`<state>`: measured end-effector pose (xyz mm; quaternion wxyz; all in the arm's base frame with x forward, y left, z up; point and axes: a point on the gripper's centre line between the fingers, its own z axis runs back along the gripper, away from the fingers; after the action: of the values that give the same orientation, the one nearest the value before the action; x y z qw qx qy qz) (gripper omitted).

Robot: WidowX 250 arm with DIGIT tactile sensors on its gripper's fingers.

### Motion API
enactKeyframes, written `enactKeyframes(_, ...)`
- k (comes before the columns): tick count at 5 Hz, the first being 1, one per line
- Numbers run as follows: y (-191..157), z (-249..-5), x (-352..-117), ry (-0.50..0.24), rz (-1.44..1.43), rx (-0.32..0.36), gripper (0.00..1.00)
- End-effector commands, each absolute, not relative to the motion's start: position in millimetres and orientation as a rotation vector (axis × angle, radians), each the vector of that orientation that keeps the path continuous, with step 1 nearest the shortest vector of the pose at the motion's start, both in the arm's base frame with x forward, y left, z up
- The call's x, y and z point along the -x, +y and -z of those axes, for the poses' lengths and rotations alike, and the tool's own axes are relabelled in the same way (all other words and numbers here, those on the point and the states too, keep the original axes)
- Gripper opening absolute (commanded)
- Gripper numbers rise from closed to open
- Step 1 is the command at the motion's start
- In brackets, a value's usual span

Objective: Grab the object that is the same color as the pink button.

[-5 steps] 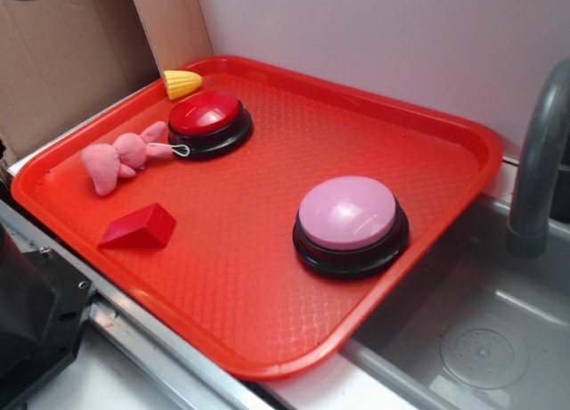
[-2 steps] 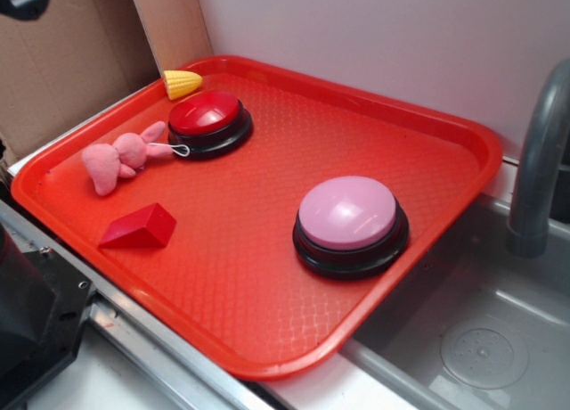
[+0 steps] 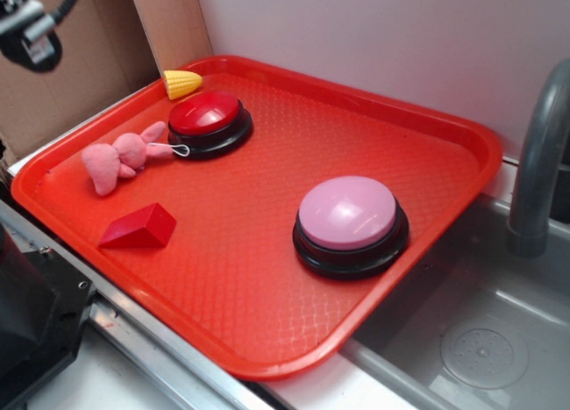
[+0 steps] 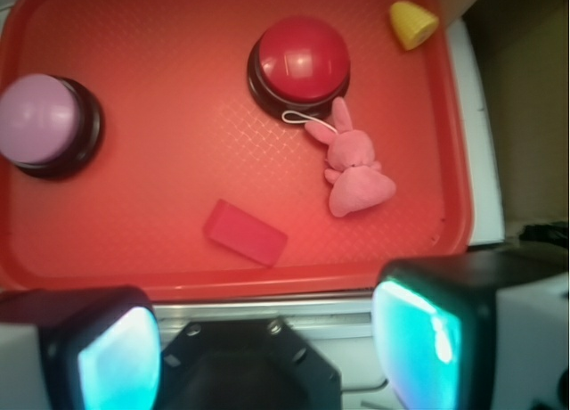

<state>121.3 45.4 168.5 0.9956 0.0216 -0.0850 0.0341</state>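
- The claw is hanging released and empty, high above the near rim of the red tray, its two fingers spread wide apart.
- The pink bunny is lying flat just beside the red button, its string loop reaching that button's base.
- The bunny is matching the pink button, which is sitting well apart from the red button.
- Judging from this, the claw should be descending over the plush body, avoiding the red wedge.

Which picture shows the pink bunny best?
The wrist view shows the pink bunny best: seen from straight above, with both ears, the body and the white string loop clear. The exterior view shows it from the side, lying beside the red button, smaller and less detailed.
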Motion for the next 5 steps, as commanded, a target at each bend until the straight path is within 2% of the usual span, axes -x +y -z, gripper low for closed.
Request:
enactKeyframes(1, 91.7, -115.8, -145.2, -0.249, -0.05, -0.096, 1.0)
enactKeyframes(2, 101.3, -91.5, -163.0, -0.233, -0.049, -0.122, 1.0)
enactKeyframes(3, 107.1, -71.2, -175.0, -0.241, -0.057, -0.111, 1.0)
enactKeyframes(4, 115.7, -52.7, -179.3, -0.195, -0.055, -0.132, 1.0)
enactKeyframes(5, 113.3, -34.9, -181.4, -0.188, -0.056, -0.072, 1.0)
